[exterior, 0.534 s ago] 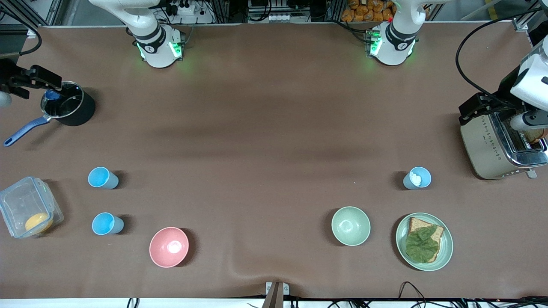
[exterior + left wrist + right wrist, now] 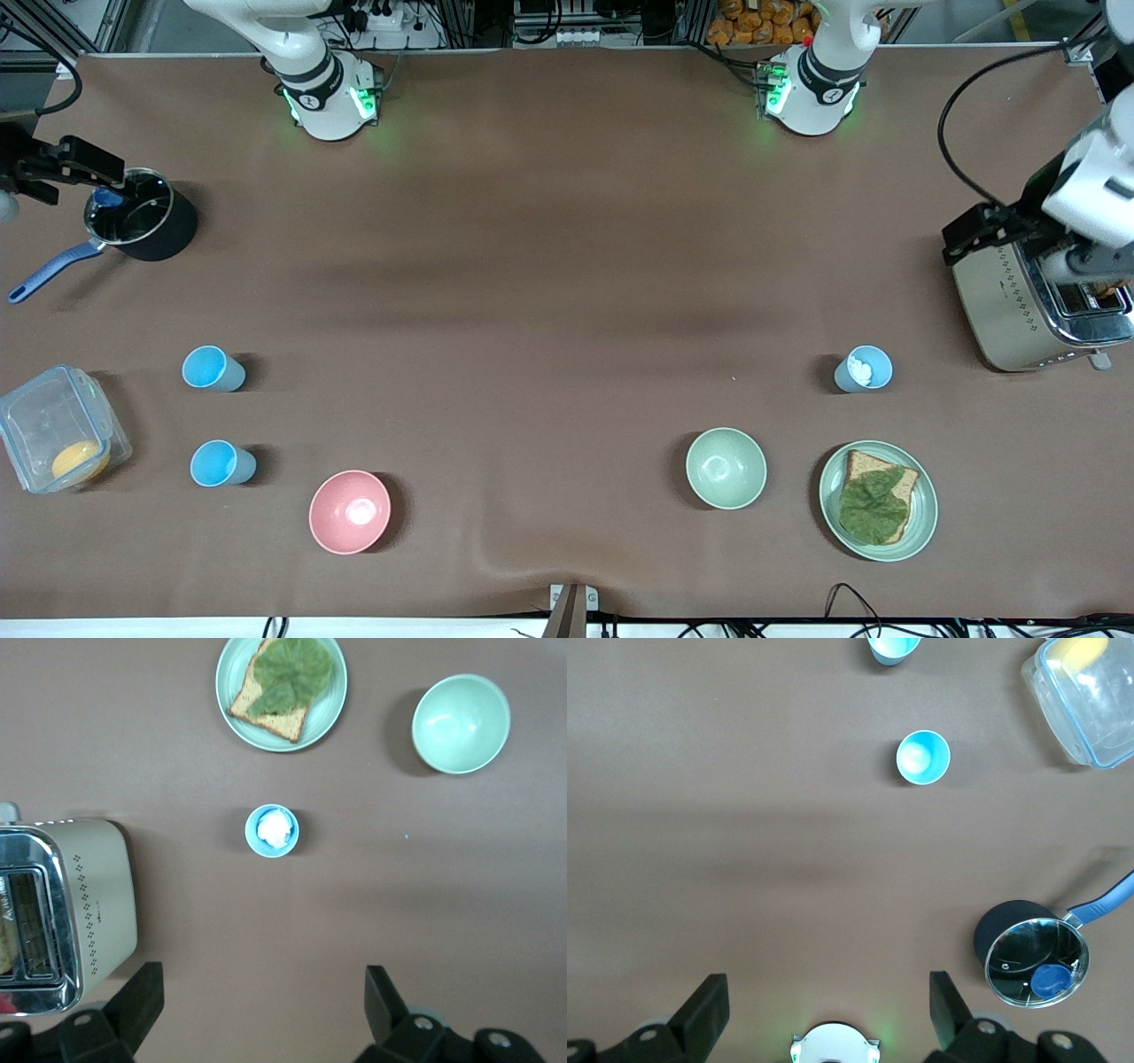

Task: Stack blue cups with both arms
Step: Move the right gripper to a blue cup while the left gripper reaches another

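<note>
**A:** We see both arms high at the table's ends. The left gripper [image 2: 257,1014] hangs over the bare brown mat beside the cream and chrome toaster [image 2: 1032,301], its jaws spread wide and empty. The right gripper [image 2: 824,1010] hangs near the black saucepan with the blue handle [image 2: 133,226], also wide and empty.

**B:** And the cups?

**A:** None is held. One small light-blue plastic cup with something white inside [image 2: 272,830] stands well out from the left gripper, between it and the round pale green plate of bread and lettuce [image 2: 921,523]. Two empty light-blue cups [image 2: 213,369] [image 2: 221,463] stand well out from the right gripper, beside the clear lidded plastic box [image 2: 58,427].

**B:** What could go wrong?

**A:** We judge the white contents could stop that cup from nesting, or spill if it is tipped. The thin tapered walls may slip from the fingers. The left arm could brush the toaster in descending; the pale green bowl [image 2: 726,467] and pink bowl [image 2: 349,511] sit near the carrying paths.

**B:** Any writing?

**A:** We can read none; the toaster shows only a dotted pattern.
</note>
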Action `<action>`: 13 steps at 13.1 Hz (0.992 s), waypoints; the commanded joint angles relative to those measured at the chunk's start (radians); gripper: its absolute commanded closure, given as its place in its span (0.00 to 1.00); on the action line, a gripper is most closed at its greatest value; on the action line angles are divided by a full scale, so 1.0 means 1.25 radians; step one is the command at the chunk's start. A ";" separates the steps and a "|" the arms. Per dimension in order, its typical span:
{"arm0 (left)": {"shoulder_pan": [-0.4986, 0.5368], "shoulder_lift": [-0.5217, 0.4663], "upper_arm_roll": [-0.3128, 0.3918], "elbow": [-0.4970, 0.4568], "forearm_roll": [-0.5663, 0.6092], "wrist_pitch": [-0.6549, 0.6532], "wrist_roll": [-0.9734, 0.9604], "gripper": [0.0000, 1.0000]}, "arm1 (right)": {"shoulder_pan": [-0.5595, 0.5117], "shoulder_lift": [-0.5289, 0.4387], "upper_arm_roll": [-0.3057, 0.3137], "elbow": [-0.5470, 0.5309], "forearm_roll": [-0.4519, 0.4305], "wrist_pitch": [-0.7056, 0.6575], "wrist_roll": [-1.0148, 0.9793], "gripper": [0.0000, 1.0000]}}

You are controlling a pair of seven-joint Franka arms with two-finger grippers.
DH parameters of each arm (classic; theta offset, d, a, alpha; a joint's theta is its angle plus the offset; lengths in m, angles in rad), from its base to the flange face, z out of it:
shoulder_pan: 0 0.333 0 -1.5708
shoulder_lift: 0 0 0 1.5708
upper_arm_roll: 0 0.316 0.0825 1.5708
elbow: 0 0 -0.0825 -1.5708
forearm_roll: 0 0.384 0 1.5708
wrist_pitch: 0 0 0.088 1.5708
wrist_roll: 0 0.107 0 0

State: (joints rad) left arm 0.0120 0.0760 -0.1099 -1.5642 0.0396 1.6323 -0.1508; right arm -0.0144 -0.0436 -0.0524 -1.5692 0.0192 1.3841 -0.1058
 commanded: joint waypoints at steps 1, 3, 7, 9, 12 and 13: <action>0.016 0.048 0.001 -0.077 0.001 0.112 0.025 0.00 | -0.012 0.005 0.005 -0.004 0.012 -0.009 0.005 0.00; 0.061 0.047 -0.002 -0.194 0.003 0.269 0.031 0.00 | -0.024 0.044 0.005 -0.001 0.015 -0.007 0.004 0.00; 0.074 0.105 0.000 -0.324 -0.008 0.489 0.072 0.00 | -0.045 0.238 0.005 0.011 0.051 0.094 -0.061 0.00; 0.097 0.157 0.000 -0.337 -0.007 0.541 0.076 0.00 | -0.100 0.322 0.005 0.011 0.050 0.175 -0.161 0.00; 0.103 0.224 0.000 -0.337 -0.005 0.602 0.083 0.00 | -0.137 0.387 0.004 0.009 0.033 0.270 -0.242 0.00; 0.103 0.242 0.000 -0.335 -0.001 0.617 0.084 0.00 | -0.133 0.426 0.004 0.010 0.002 0.311 -0.235 0.00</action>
State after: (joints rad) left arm 0.1329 0.3415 -0.1040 -1.9911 0.0397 2.3648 -0.0735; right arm -0.1844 0.4397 -0.0585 -1.5886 0.0548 1.7320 -0.3907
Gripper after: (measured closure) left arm 0.000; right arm 0.000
